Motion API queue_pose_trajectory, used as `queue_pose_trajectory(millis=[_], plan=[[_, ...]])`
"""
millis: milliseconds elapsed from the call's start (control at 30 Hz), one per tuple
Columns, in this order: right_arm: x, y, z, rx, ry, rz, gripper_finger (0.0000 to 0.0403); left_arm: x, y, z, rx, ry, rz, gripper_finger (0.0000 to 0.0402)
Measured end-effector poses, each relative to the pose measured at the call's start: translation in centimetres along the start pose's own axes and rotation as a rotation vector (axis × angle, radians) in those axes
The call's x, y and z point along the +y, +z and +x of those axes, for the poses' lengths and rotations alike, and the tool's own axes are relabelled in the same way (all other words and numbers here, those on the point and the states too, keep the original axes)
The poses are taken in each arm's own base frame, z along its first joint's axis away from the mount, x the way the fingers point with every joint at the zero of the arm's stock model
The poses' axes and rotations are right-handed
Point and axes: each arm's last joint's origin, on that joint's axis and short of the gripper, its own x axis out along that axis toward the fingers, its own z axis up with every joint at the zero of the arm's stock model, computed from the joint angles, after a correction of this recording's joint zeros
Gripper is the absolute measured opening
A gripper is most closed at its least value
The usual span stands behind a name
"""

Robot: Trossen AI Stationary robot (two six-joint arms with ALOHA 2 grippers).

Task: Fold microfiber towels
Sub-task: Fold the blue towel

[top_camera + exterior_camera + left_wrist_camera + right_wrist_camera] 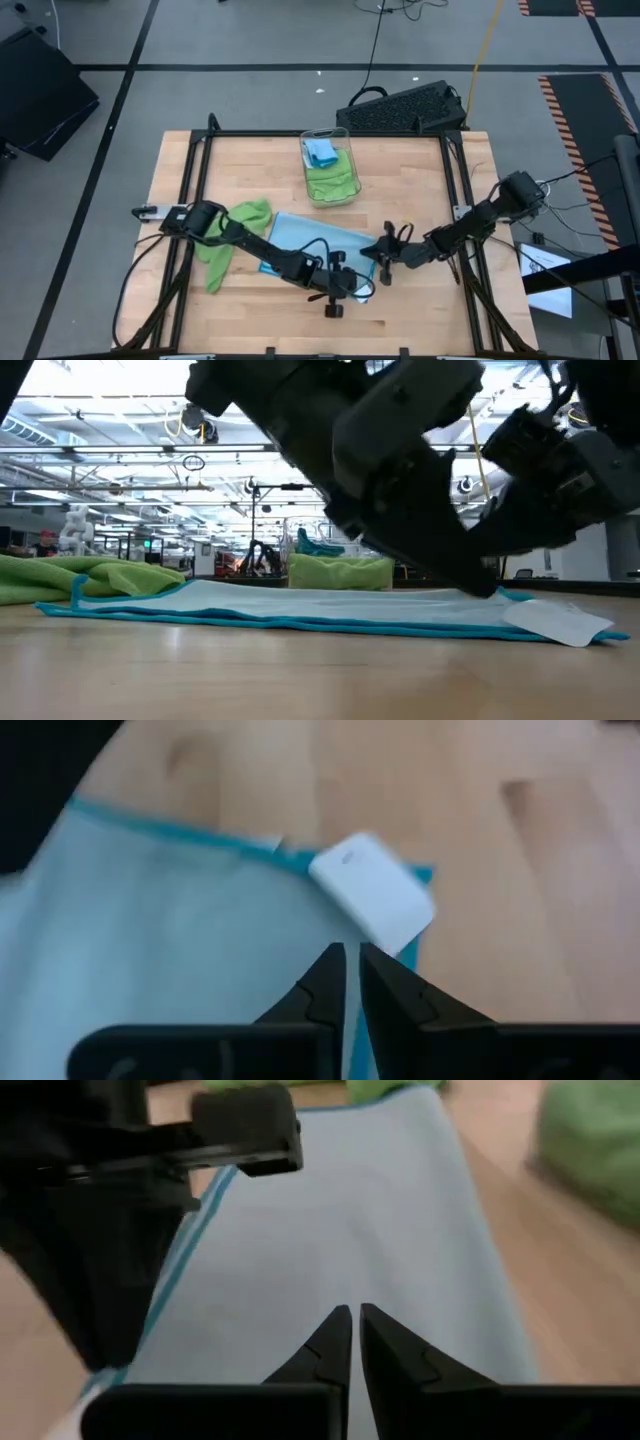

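wood bench [420, 310], light blue towel [310, 238] flat mid-front, green towel [232, 232] bunched at its left. left gripper [350, 982] fingers shut and empty near blue towel's tagged corner, right gripper [352, 1342] fingers shut and empty near its right edge.

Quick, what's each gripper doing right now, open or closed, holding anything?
Left gripper: shut, empty, over the light blue towel, by its white tag.
Right gripper: shut, empty, near the same towel's edge.

Light blue towels: two, one flat on the table [310, 238], one in the bin [321, 152]. Lime green towels: two, one crumpled at left [232, 240], one in the bin [331, 181]. Clear plastic bin [342, 135]: one.
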Motion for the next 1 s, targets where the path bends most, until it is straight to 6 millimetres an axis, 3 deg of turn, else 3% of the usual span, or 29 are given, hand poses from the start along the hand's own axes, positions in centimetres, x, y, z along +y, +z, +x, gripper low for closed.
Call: queue_pose_trajectory(millis=[233, 433, 600, 800, 1000], plan=[[0.8, 0.7, 1.2, 0.005, -0.011, -0.081, 0.0018, -0.4, -1.5, -0.2, 0.063, 0.089, -0.045, 0.0035], [0.5, -0.6, 2.2, 0.054, -0.044, -0.075, 0.0018, -2.0, -1.7, -2.4, 0.106, 0.209, -0.009, 0.0035], [0.5, -2.3, 2.8, 0.112, -0.049, -0.039, 0.0018, -2.4, -3.2, -3.9, 0.226, 0.347, -0.008, 0.0035], [1.0, -3.4, 2.1, 0.147, -0.031, -0.007, 0.0018, -2.8, -4.9, -5.2, 0.351, 0.438, -0.048, 0.0035], [1.8, -3.1, 1.1, 0.190, 0.039, -0.012, 0.0018, -4.3, -5.3, -7.0, 0.369, 0.459, -0.048, 0.0035]])
